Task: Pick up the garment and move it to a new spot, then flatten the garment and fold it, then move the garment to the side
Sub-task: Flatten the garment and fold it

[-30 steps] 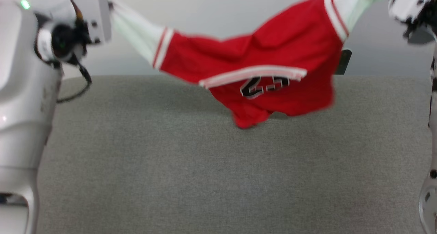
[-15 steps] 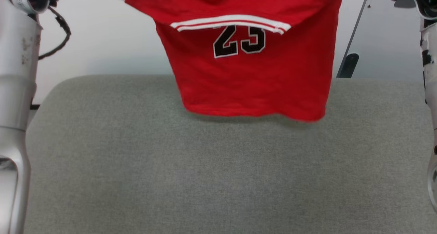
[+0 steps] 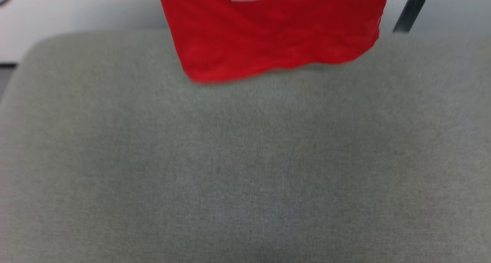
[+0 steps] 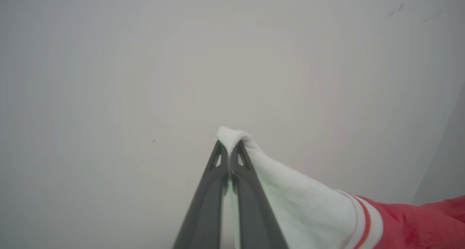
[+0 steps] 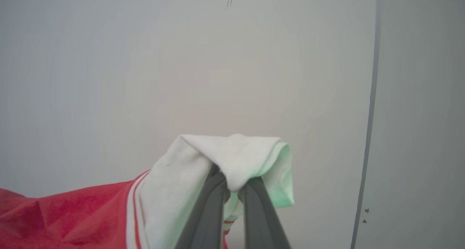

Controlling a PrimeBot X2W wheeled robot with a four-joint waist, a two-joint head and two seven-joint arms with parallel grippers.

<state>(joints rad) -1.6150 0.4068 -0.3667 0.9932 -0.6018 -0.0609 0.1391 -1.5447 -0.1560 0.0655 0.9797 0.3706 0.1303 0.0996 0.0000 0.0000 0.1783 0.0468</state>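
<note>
Garment (image 3: 276, 32) — bunched before, flat now

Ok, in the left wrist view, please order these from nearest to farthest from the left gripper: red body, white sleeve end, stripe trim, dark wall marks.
1. white sleeve end: pinched in the shut jaws of the left gripper, centre.
2. stripe trim: lower right, down the sleeve.
3. red body: bottom right corner, beyond the trim.
4. dark wall marks: upper right, far behind.

One red garment (image 3: 276, 36), two dark tools, the left tool (image 4: 228, 146) and right tool (image 5: 233, 185), one grey fabric surface (image 3: 245, 159)
</note>
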